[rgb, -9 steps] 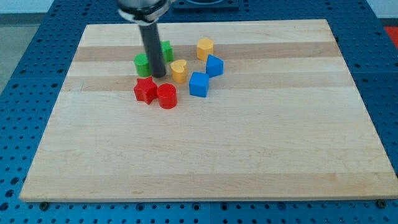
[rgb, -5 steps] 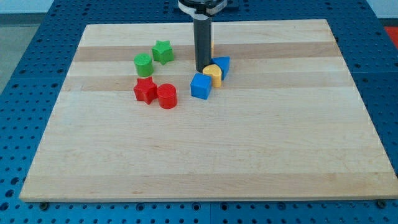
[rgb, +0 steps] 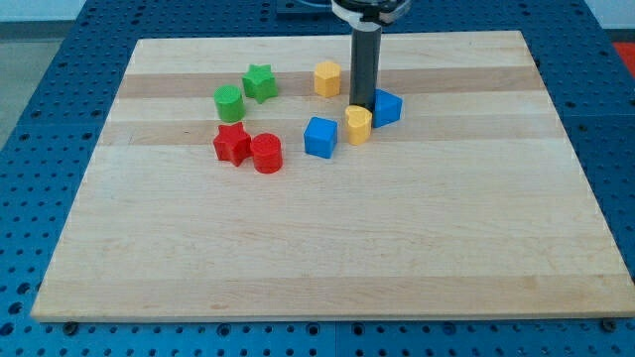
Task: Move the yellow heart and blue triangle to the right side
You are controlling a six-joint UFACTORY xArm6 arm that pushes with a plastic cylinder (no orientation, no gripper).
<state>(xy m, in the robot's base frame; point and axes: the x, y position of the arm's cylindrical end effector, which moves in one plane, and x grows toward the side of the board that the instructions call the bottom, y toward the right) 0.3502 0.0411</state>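
Observation:
The yellow heart [rgb: 358, 125] lies on the wooden board [rgb: 327, 248], right of centre near the view's top. The blue triangle [rgb: 386, 107] sits just to its upper right, touching or nearly touching it. My tip [rgb: 361, 107] rests at the heart's top edge, between the heart and the blue triangle's left side. The rod rises straight up from there and hides a little of the board behind it.
A blue cube [rgb: 319, 137] sits left of the heart. A yellow hexagon block [rgb: 327, 77] lies above it. A green star [rgb: 260, 82], a green round block [rgb: 229, 103], a red star [rgb: 231, 144] and a red cylinder [rgb: 266, 154] cluster at the left.
My tip has swept from the left cluster to the right. It has pushed the yellow heart and the blue triangle rightward; the yellow hexagon block shows again.

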